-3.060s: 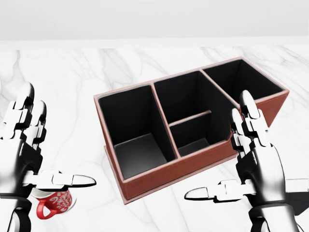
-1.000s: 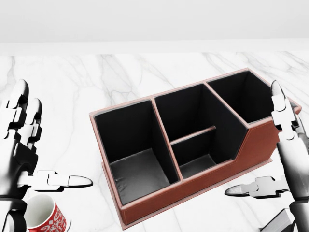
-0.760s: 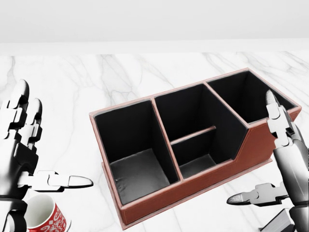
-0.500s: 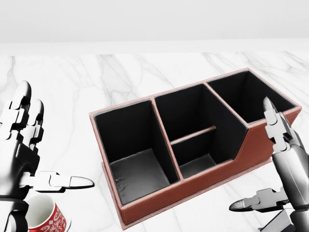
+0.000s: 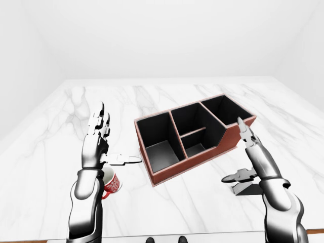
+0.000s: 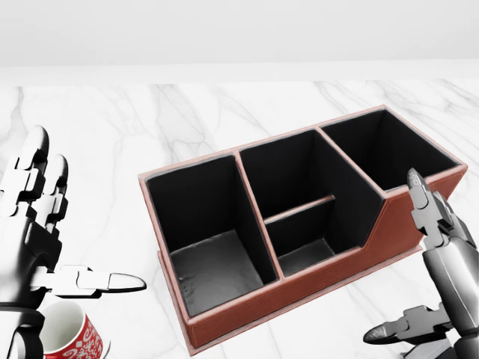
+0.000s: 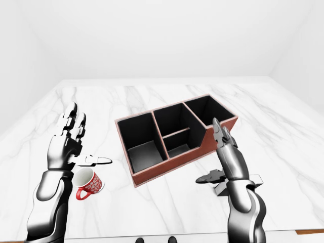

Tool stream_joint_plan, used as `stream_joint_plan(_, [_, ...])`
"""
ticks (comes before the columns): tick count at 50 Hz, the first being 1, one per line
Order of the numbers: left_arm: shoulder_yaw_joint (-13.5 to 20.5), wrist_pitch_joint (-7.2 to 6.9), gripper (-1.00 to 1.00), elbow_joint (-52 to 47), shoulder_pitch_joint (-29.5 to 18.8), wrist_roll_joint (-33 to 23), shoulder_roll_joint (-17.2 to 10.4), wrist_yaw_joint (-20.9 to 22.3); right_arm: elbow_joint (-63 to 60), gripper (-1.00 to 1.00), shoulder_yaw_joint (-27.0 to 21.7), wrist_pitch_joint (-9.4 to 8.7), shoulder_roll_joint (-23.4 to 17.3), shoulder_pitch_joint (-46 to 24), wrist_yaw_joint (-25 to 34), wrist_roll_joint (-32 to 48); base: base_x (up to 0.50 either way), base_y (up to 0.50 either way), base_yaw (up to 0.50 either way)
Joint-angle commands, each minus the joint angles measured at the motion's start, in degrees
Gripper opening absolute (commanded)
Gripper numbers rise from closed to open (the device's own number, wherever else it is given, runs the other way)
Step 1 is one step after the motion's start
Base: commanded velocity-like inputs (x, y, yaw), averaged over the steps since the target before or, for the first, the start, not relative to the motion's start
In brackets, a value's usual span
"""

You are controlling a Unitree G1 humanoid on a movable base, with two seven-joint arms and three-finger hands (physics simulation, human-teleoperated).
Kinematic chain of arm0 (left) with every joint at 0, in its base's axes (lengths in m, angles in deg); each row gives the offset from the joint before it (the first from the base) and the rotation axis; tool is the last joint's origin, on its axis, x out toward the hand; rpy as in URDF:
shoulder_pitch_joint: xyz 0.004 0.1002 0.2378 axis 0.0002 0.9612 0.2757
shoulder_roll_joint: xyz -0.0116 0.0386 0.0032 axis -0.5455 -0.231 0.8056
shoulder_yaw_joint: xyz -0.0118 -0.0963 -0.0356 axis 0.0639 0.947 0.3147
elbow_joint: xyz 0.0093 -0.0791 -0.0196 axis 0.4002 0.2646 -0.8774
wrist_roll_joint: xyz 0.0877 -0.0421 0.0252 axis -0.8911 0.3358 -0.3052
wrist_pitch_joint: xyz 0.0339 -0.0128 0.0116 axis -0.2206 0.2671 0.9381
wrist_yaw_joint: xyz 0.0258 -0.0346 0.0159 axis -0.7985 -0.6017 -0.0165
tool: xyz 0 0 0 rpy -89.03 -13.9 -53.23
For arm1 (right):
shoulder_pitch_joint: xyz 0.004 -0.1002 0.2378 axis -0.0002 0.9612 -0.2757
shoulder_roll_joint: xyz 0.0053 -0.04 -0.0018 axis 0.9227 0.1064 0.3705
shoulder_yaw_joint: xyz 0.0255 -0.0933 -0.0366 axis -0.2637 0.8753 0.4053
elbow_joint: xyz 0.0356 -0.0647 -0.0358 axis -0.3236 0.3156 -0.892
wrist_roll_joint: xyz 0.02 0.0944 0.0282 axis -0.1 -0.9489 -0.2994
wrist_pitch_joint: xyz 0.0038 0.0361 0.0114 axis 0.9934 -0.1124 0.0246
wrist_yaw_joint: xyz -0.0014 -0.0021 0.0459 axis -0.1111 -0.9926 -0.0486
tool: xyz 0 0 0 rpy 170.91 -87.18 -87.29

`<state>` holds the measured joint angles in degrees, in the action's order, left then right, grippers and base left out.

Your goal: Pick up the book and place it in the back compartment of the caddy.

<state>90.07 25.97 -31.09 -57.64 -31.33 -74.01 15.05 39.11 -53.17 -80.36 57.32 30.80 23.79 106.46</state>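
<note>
The caddy [image 5: 202, 163] is a red-brown box with several black compartments, lying slantwise on the white marble table. The book [image 5: 247, 189] is a dark grey slab to the right of the caddy, half hidden under my right hand; it also shows in the right-eye view [image 7: 226, 188]. My right hand [image 5: 234, 152] is open, fingers pointing up and thumb out to the left, just above the book and beside the caddy's right end. My left hand [image 5: 116, 140] is open and empty, held up left of the caddy.
A red and white mug [image 5: 110, 183] lies on the table under my left hand, left of the caddy. The table's near edge [image 5: 202, 235] runs along the bottom of the left-eye view. White walls stand behind the table.
My right hand has sunk toward the bottom right of the head view, down over the book. The left hand has barely moved. Since the oldest frame the view has shifted, bringing caddy and mug closer.
</note>
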Motion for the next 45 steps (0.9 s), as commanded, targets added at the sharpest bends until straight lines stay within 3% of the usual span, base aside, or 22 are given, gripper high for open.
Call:
stream_joint_plan(1, [0.05,0.0,1.0,-0.01,-0.01,-0.02,-0.01,-0.01,-0.16,1.0,-0.71,0.0,0.23,0.93,1.23,0.84,0.0,0.0,0.0])
stream_joint_plan(9, [0.02,0.0,1.0,-0.11,0.06,-0.07,0.03,-0.02,-0.56,1.0,-1.87,0.17,0.4,2.23,3.03,1.81,0.0,0.0,0.0])
stream_joint_plan(22, [0.05,0.0,1.0,0.11,-0.02,-0.05,-0.02,-0.02,1.07,1.0,-2.95,4.43,0.66,3.7,3.87,4.28,0.0,0.0,0.0])
stream_joint_plan(45, [-0.1,0.0,1.0,0.29,-0.13,-0.18,-0.02,0.0,4.51,1.0,-3.97,8.15,0.38,4.35,3.95,6.66,0.0,0.0,0.0])
